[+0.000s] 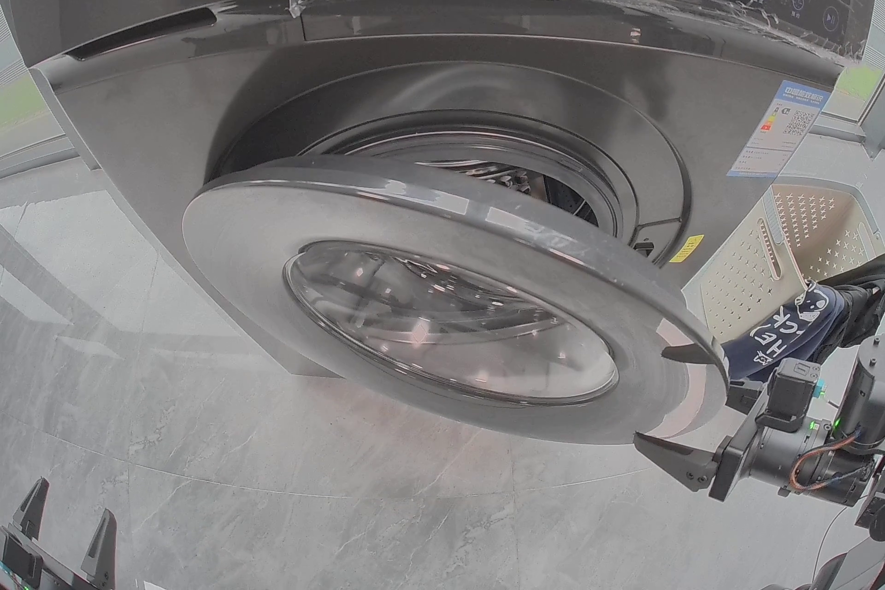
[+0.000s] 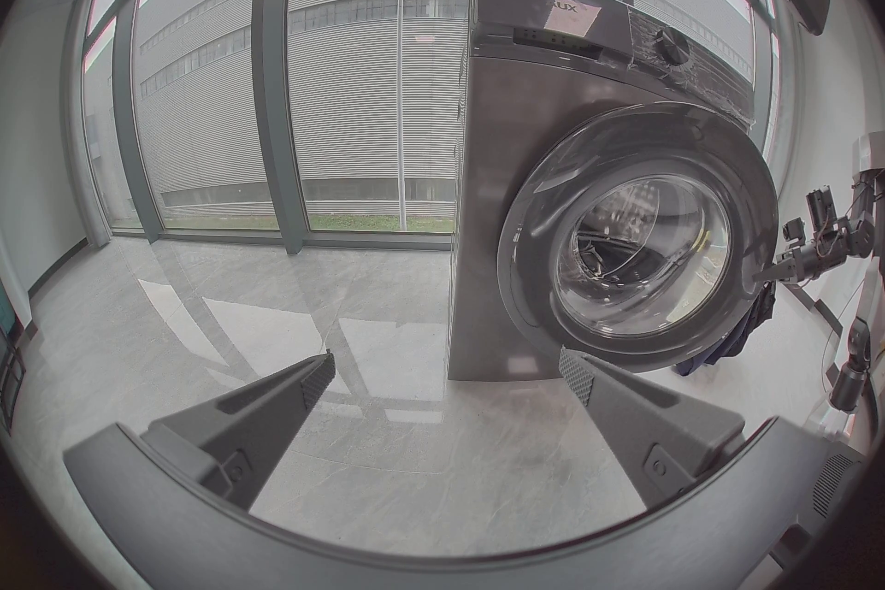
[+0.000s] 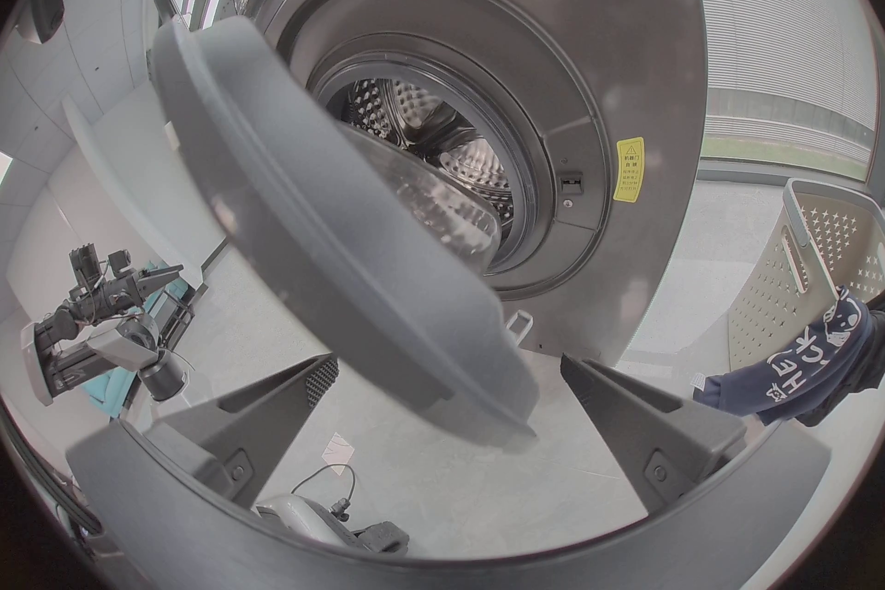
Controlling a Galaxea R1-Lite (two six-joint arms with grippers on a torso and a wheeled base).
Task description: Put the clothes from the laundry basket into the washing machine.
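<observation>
Facing the washing machine [image 1: 442, 66], I have my right tool [image 3: 444, 369] low at the free edge of its round door [image 1: 433, 200], fingers spread wide and gripping nothing; the door's rim lies in the gap between those fingers, though I cannot tell whether either finger touches it; the door stands partly swung out from the front of the machine, its glass bowl toward the opening; past the rim and farther from my right tool, the perforated steel drum [image 3: 433, 131] shows through the gap, and I cannot make out any cloth inside it; to the outer side of my right tool and a little beyond it stands the pale laundry basket [image 1: 816, 232], on the floor [image 1: 277, 454] just beside the machine's right flank; a dark blue garment [image 1: 784, 334] with white lettering hangs over the basket's near rim, close above my right tool but apart from it; my left tool [image 2: 444, 361] hangs low and well apart from the machine, its two fingers open and empty over bare grey floor; the machine's door faces it from some way ahead, with my right tool at the door's far edge.
</observation>
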